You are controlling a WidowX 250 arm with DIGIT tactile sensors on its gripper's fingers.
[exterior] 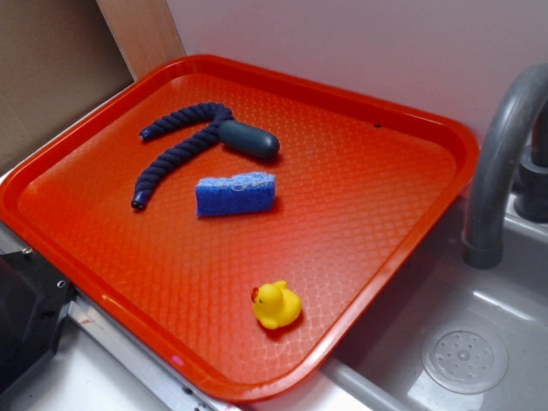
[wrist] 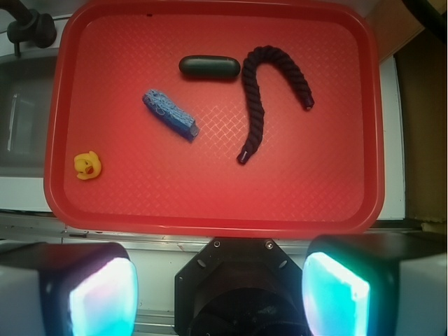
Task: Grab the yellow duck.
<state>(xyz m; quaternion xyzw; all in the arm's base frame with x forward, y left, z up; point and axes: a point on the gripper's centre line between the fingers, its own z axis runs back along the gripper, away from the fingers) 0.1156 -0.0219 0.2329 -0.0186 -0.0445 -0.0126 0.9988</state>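
The yellow duck point(exterior: 276, 305) is small, bright yellow with a red-orange beak, and stands near the front edge of the red tray point(exterior: 360, 171). In the wrist view the duck point(wrist: 89, 166) sits at the tray's left side. My gripper point(wrist: 220, 294) is open and empty, its two glowing pads point(wrist: 103, 297) wide apart at the bottom of the wrist view, high above and off the tray's near rim point(wrist: 210, 225). The gripper does not show in the exterior view.
A blue sponge point(exterior: 235, 194) point(wrist: 170, 114), a dark blue rope point(exterior: 175, 150) point(wrist: 269, 91) and a dark green capsule-shaped object point(exterior: 250, 139) point(wrist: 209, 67) lie on the tray. A grey faucet point(exterior: 501, 163) and a sink with a drain point(exterior: 464, 360) stand to the right.
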